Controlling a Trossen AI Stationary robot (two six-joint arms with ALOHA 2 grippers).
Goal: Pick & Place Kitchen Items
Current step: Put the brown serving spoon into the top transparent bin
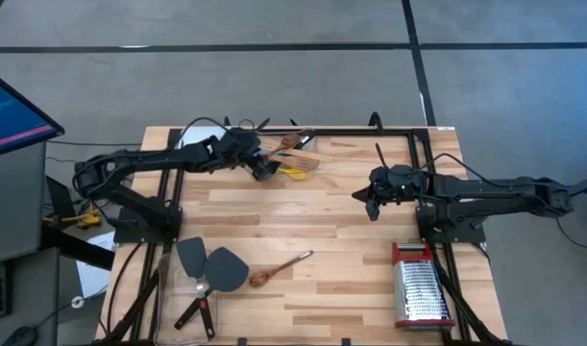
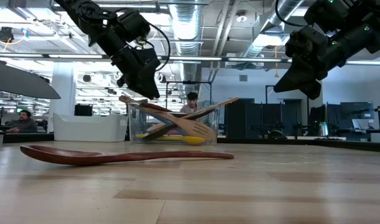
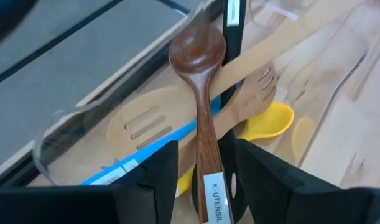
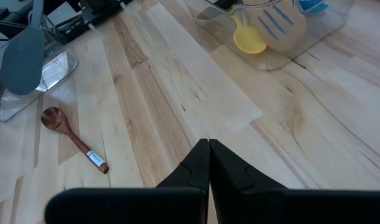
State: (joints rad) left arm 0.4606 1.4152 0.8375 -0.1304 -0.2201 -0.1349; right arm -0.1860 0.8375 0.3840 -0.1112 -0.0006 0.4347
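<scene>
The left gripper [image 1: 265, 169] hangs over the clear tub [image 2: 137, 121] at the table's far edge, fingers apart on either side of a dark wooden spoon [image 3: 200, 93] whose bowl rests on the utensils already piled inside. Its handle may not yet be free of the fingers. If it catches, lifting away could drag it back out. The right gripper [image 1: 367, 198], fingers together, waits beside the tub, empty.
</scene>
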